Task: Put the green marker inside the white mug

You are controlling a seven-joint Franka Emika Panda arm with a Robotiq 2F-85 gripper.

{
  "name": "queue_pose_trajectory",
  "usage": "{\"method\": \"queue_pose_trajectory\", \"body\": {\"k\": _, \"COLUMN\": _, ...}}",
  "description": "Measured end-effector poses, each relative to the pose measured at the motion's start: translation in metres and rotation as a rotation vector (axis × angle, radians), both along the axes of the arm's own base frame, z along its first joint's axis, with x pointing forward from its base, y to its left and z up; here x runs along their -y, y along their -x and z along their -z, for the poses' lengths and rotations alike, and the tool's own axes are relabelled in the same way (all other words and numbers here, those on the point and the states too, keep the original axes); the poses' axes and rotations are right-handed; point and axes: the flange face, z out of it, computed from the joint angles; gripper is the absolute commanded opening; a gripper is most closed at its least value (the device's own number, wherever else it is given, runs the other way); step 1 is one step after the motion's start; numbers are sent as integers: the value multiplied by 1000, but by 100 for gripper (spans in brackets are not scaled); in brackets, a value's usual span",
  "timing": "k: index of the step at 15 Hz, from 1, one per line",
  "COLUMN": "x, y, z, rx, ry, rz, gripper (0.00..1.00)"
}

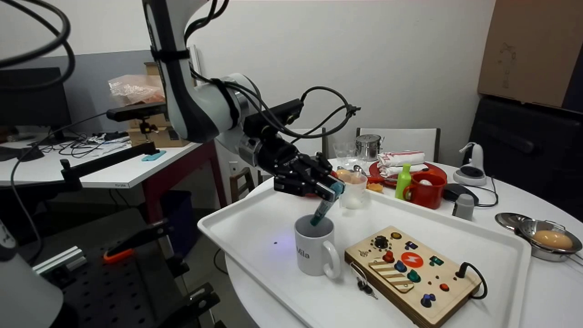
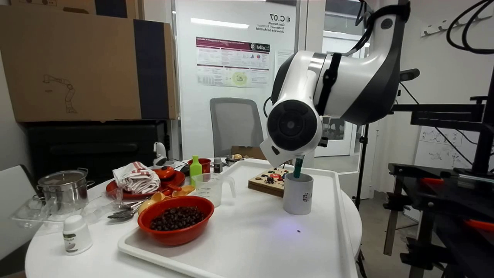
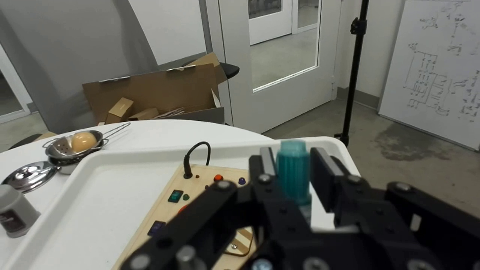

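The green marker (image 1: 322,211) is held tilted, with its lower end in the mouth of the white mug. It also shows in an exterior view (image 2: 298,168) and in the wrist view (image 3: 294,176). The white mug (image 1: 309,250) stands upright on the tray, handle to one side; it also shows in an exterior view (image 2: 297,199) and is hidden in the wrist view. My gripper (image 1: 331,190) is above the mug, its fingers shut on the upper end of the marker. In the wrist view the fingers (image 3: 293,159) lie on both sides of the marker.
A white tray (image 1: 255,255) bears the mug and a wooden button box (image 1: 410,273) beside its handle. A clear measuring cup (image 2: 210,187) and a red bowl of dark beans (image 2: 175,237) stand at the tray's edge. A red mug (image 1: 428,193) and green bottle (image 1: 403,180) stand beyond.
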Motion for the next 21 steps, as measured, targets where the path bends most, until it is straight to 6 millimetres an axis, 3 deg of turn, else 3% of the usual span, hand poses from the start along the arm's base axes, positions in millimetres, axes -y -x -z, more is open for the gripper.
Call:
{"method": "queue_pose_trajectory", "body": {"k": 5, "x": 0, "y": -5, "z": 7, "rx": -2, "ry": 32, "rz": -2, "gripper": 99}}
{"method": "queue_pose_trajectory", "body": {"k": 11, "x": -4, "y": -14, "z": -2, "rx": 25, "ry": -19, "rz": -1, "gripper": 100}}
{"method": "queue_pose_trajectory", "body": {"k": 14, "x": -5, "y": -33, "z": -37, "rx": 101, "ry": -122, "rz": 9, "gripper": 100}}
{"method": "queue_pose_trajectory", "body": {"k": 18, "x": 3, "y": -53, "z": -107, "rx": 274, "ry": -219, "rz": 89, "gripper": 100}}
{"method": "queue_pose_trajectory", "body": {"k": 21, "x": 2, "y": -59, "z": -149, "rx": 421, "ry": -272, "rz": 146, "gripper": 100}}
